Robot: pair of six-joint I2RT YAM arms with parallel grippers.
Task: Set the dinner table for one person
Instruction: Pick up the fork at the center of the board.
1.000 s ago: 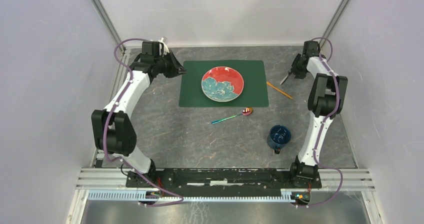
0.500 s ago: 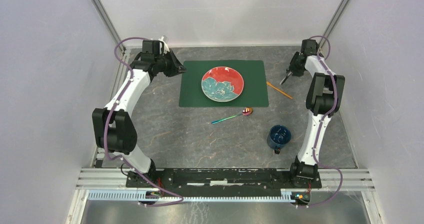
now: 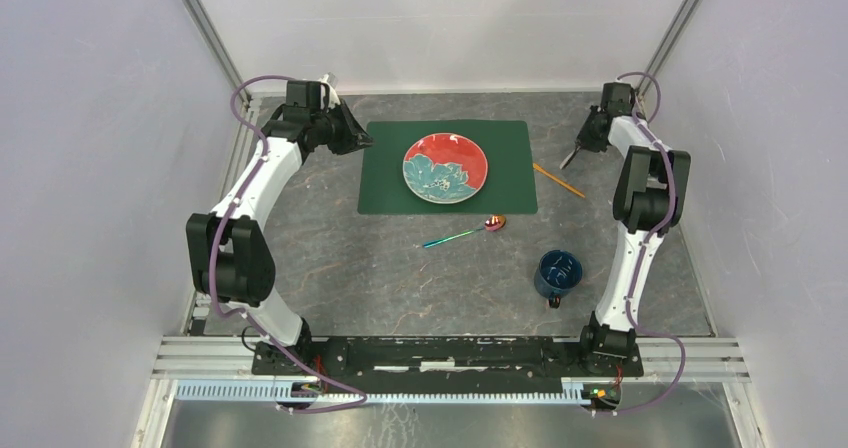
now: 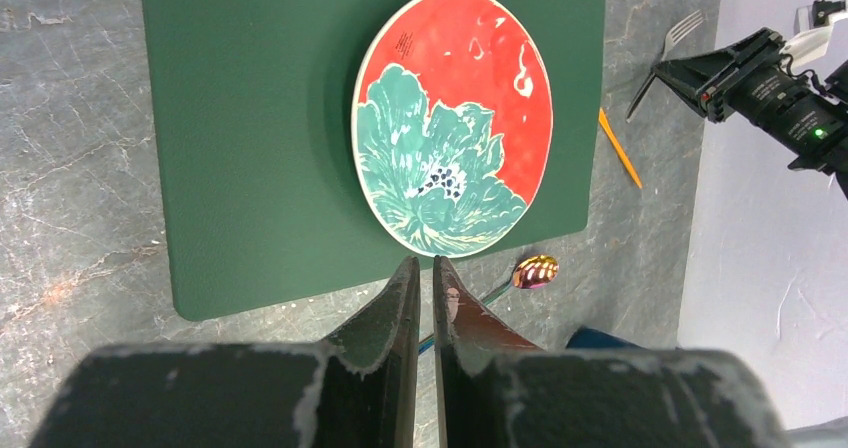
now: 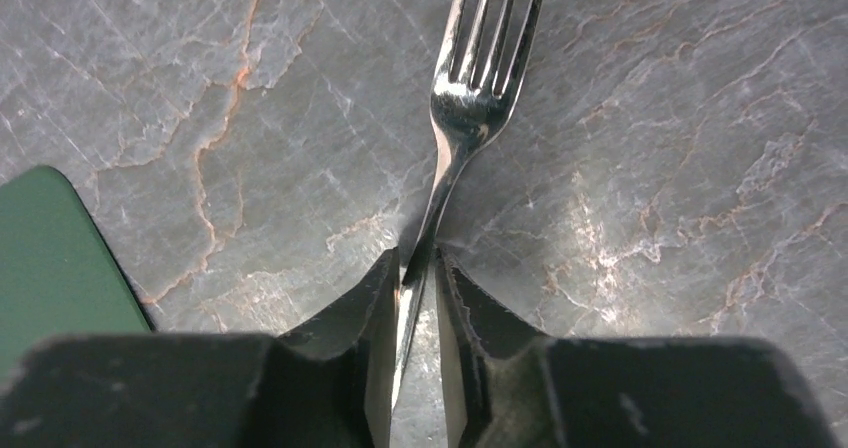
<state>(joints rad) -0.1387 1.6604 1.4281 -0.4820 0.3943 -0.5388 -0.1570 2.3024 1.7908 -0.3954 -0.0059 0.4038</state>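
The dinner table [image 3: 400, 268] is a dark grey stone-look top. A green placemat [image 3: 385, 183] carries a red and teal plate [image 3: 445, 167]. At the back right a silver fork [image 5: 470, 98] lies flat on the stone, tines pointing away. My right gripper [image 5: 416, 258] is closing on the fork's handle; from above it [image 3: 578, 148] sits low over the fork [image 3: 572, 155]. My left gripper [image 4: 426, 263] hangs shut and empty beside the placemat's back left corner [image 3: 365, 140]. A rainbow-tinted spoon [image 3: 465, 233] lies in front of the placemat.
An orange stick [image 3: 558, 180] lies right of the placemat, close to the fork. A dark blue mug [image 3: 557, 273] stands nearer the front right. White walls and metal posts enclose the table on three sides.
My right gripper's jaws have narrowed onto the fork's handle, and its wrist has edged slightly toward the placemat. The left arm has not moved.
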